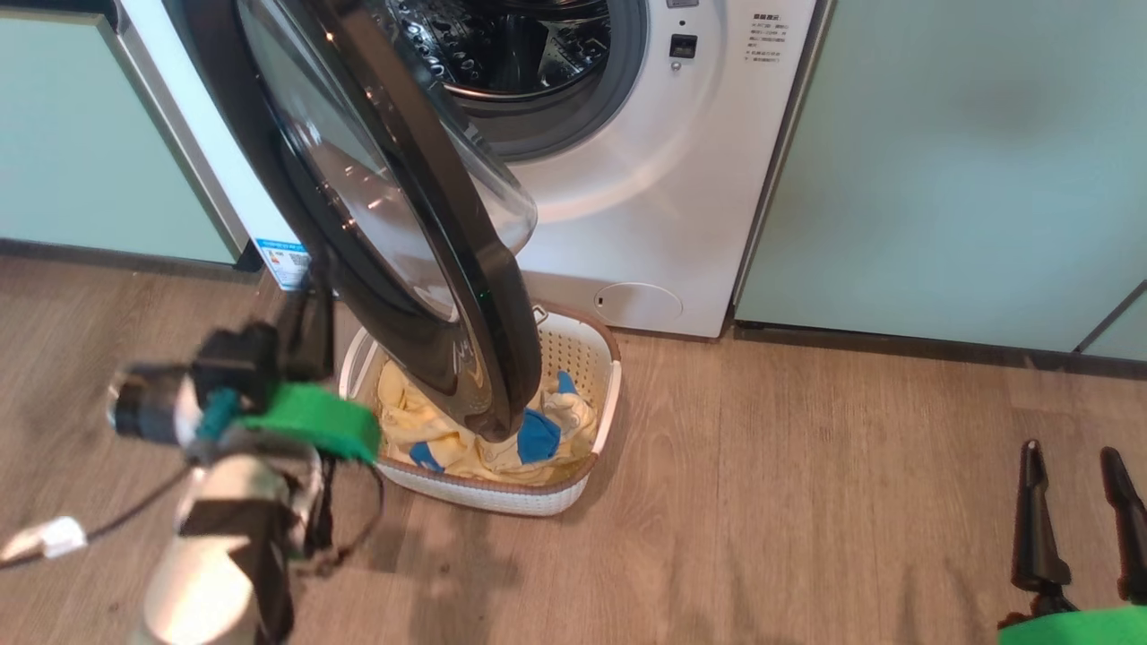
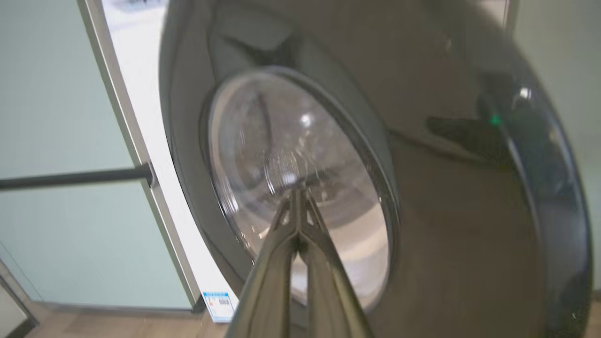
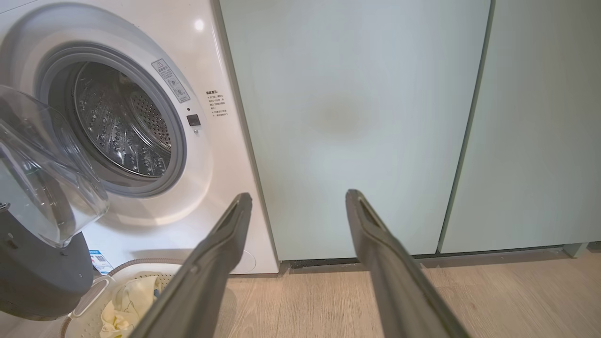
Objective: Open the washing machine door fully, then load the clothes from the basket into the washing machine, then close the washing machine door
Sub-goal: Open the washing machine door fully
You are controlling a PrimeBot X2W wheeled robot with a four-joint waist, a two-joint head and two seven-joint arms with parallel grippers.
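The washing machine (image 1: 627, 224) stands at the top of the head view with its steel drum (image 1: 511, 45) showing. The washing machine door (image 1: 484, 358) is swung partway out, its black rim hanging over the basket (image 1: 502, 497). Pale yellow clothes (image 1: 430, 430) with blue patches lie in the basket. My left gripper (image 1: 314, 287) is shut and empty, left of the door's outer face. In the left wrist view its tips (image 2: 298, 190) point at the door's glass (image 2: 281, 155), very close to it. My right gripper (image 1: 1071, 452) is open and empty at the lower right, well away from the basket.
Pale green cabinet panels (image 1: 968, 161) flank the machine on both sides. Wooden floor (image 1: 806, 493) lies open between the basket and my right gripper. In the right wrist view the drum (image 3: 122, 126), the door's glass bowl (image 3: 47, 188) and the basket's rim (image 3: 141, 260) sit at the left.
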